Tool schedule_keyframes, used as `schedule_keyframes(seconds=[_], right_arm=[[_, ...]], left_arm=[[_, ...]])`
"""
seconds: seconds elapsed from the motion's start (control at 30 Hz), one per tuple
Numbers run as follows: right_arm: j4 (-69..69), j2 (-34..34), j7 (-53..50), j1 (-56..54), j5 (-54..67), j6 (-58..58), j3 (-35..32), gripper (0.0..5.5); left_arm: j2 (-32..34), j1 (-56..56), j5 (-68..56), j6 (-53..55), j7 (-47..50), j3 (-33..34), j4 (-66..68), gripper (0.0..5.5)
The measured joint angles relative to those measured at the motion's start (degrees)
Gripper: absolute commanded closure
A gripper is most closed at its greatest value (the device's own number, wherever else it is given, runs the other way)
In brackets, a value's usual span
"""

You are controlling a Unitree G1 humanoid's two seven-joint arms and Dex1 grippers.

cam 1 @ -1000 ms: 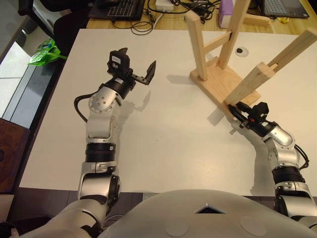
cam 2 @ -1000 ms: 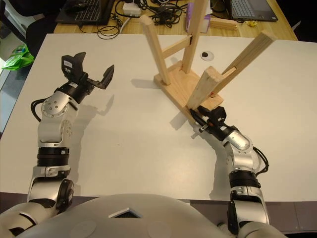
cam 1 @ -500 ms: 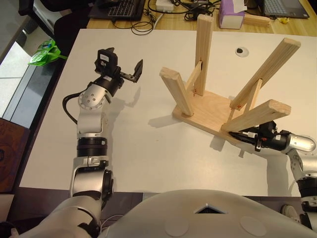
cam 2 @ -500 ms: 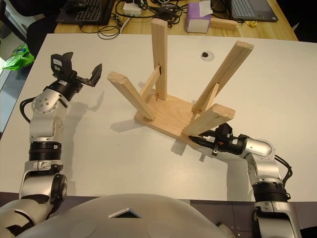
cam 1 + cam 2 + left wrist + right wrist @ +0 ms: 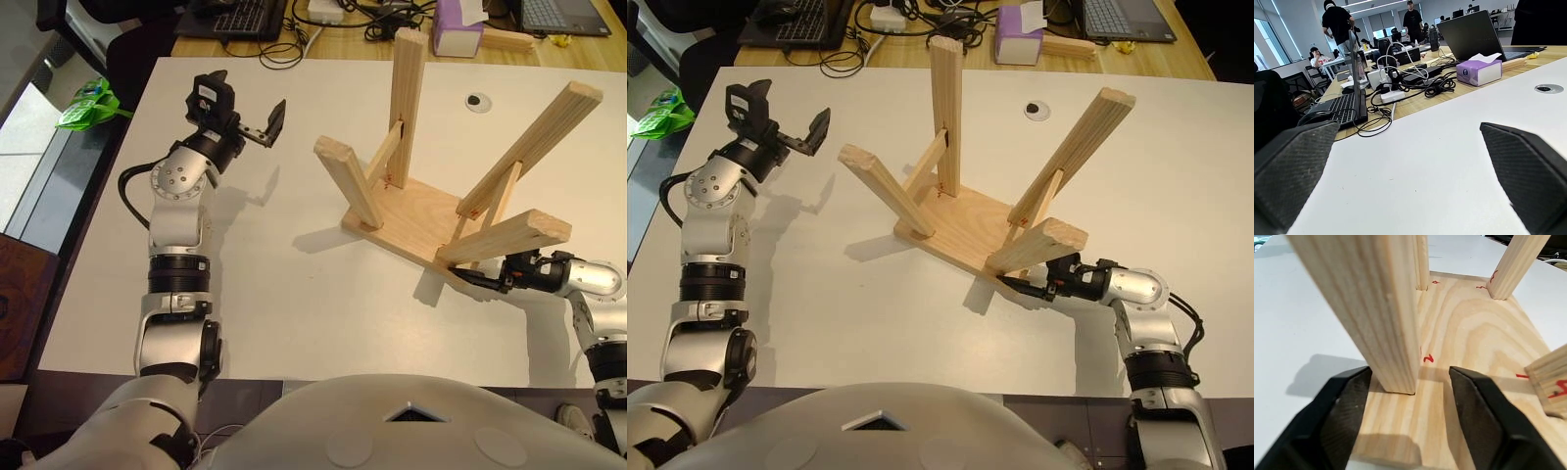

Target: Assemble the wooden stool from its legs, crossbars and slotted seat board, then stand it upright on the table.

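- Fingers (image 5: 1295, 166) of the left gripper (image 5: 245, 106) stand wide apart with nothing between them; it hangs above the far left part of the white table (image 5: 294, 294), well apart from the wooden stool (image 5: 421, 211)
- Right gripper (image 5: 478, 279) is low at the near right corner of the seat board (image 5: 1474, 333); its fingers (image 5: 1347, 406) are spread, one on each side of the foot of the nearest leg (image 5: 505, 240), and the gap between them is wider than the leg
- Stool lies upside down near the middle of the table, seat board underneath and four legs pointing up and splaying outward
- One crossbar (image 5: 387, 157) joins the two left legs and another (image 5: 500, 196) joins the two right ones
- Whether the board's near corner lies quite flat on the table I cannot tell
- Behind the table, on a wooden desk, are a purple tissue box (image 5: 458, 24), a keyboard (image 5: 235, 15) and a tangle of cables (image 5: 387, 15)
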Motion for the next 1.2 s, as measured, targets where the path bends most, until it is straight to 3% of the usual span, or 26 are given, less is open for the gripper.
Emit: schedule_keyframes(seconds=[0.13,0.27,0.43,0.6,0.7,0.8,0.87,1.03,1.2], right_arm=[[-0.83,-6.29,1.95,2.42,-0.2,0.69,-3.17,1.94],[0.52,-13.81,6.81,-1.99,0.2,0.74,-6.75,1.94],[5.17,-17.88,10.59,-5.28,-0.41,0.02,-7.76,1.94],[7.36,-19.86,10.93,-0.39,-1.15,-0.74,-9.65,2.96],[6.3,-18.21,6.67,3.11,-1.16,-0.76,-11.16,3.45],[5.39,-12.84,1.86,6.47,-1.69,-1.12,-11.03,4.03],[5.18,-10.91,0.21,7.89,-2.03,-1.23,-10.83,4.37],[6.41,-7.99,-0.59,8.9,-2.13,-1.86,-9.34,5.38],[12.1,-7.54,-2.84,4.24,-3.94,-3.7,-8.97,5.5]], left_arm=[[-0.48,3.0,-0.16,0.3,1.23,0.14,-3.13,0.1],[-2.91,8.23,0.06,0.23,4.88,0.32,-6.73,0.1],[-4.9,14.54,2.1,0.09,11.77,1.92,-10.15,0.1],[-1.29,22.49,11.69,0.58,17.73,1.81,-8.01,0.1],[-1.2,24.05,15.36,-0.89,15.62,-5.44,-5.82,0.1],[-3.87,24.73,15.56,-1.52,7.42,-15.24,-9.76,0.1],[-4.31,25.66,13.83,-1.34,2.87,-18.47,-12.09,0.1],[-1.99,25.39,12.96,-0.26,-2.7,-20.73,-13.84,1.08],[-1.04,26.06,12.02,2.3,-5.28,-21.7,-16.6,1.82]])
